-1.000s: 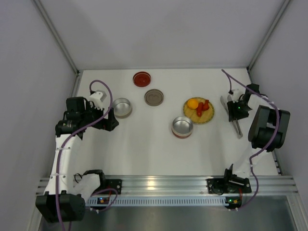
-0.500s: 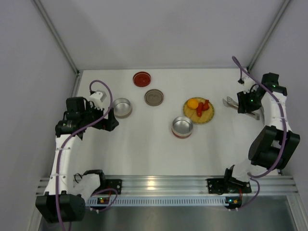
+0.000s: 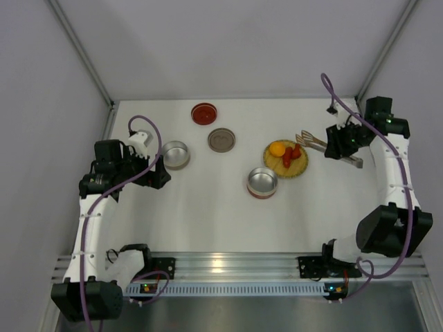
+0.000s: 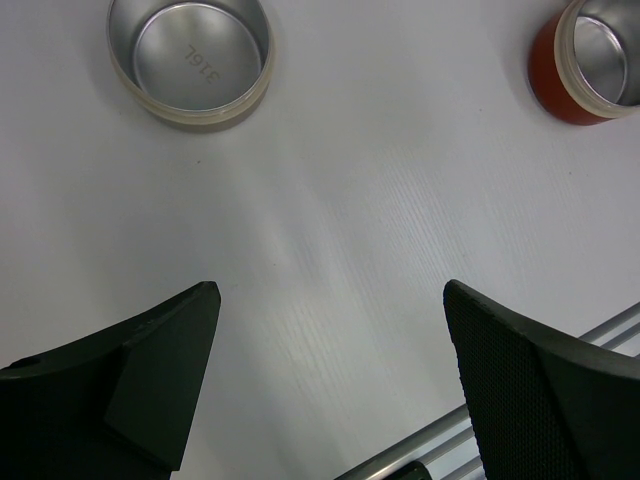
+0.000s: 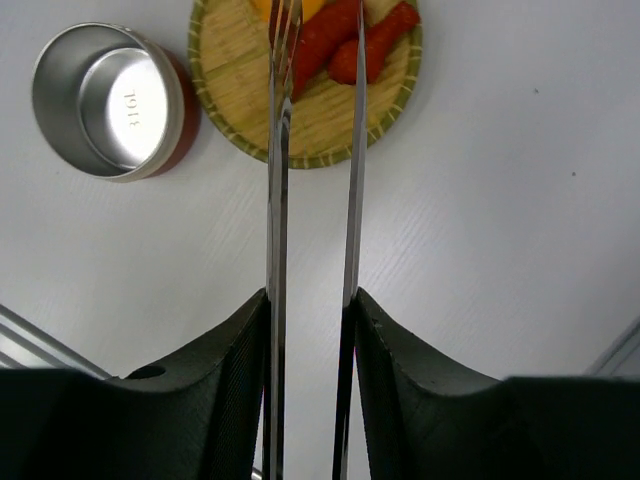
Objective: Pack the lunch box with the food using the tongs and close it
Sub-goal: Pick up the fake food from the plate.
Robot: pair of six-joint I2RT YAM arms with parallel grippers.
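My right gripper (image 3: 336,144) (image 5: 311,297) is shut on the tongs (image 3: 313,141) (image 5: 279,180), pressing one slim metal arm against each finger. The tong tips reach left over the far edge of the yellow woven plate (image 3: 299,168) (image 5: 310,120). The food lies on that plate: a round orange piece (image 3: 277,148) and red elongated pieces (image 3: 291,155) (image 5: 330,40). The lunch box is in parts: a red-based tin (image 3: 262,182) (image 5: 110,100), a silver tin (image 3: 176,154) (image 4: 190,60), a brown lid (image 3: 221,140) and a red lid (image 3: 204,113). My left gripper (image 3: 160,174) (image 4: 328,295) stands open over bare table near the silver tin.
The red-based tin (image 4: 590,55) also shows at the top right of the left wrist view. Grey walls close in the white table on three sides. An aluminium rail (image 3: 235,266) runs along the near edge by the arm bases.
The right arm has taken the tongs up from the table's right edge and swung them left, their tips now at the plate. The left arm has not moved.
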